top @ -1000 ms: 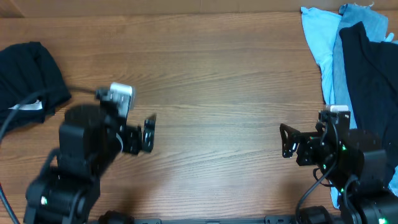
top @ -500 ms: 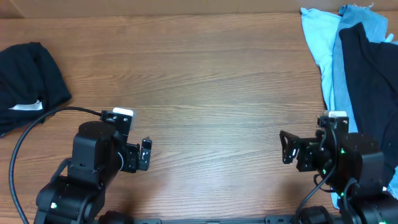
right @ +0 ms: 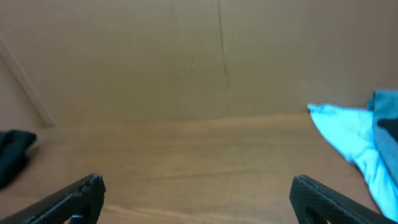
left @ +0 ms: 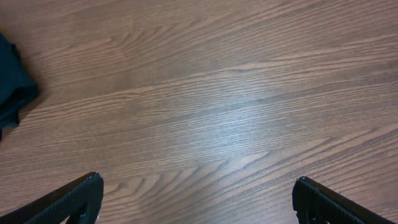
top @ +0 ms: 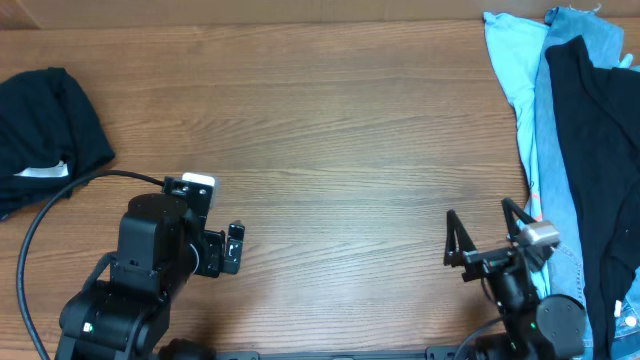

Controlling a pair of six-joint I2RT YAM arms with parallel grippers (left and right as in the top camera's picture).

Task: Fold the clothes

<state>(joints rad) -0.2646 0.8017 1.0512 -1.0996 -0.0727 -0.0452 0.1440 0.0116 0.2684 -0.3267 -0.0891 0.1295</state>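
Clothes lie in two lots at opposite ends of the table. A black tee with a white neck label is folded at the left edge. A pile at the right edge holds a light-blue piece, a denim-blue piece and a black garment on top. The left gripper hangs over bare wood near the front, its fingers spread wide with nothing between them, and the black tee is well apart to its left. The right gripper, equally wide and empty, sits just beside the pile's near edge.
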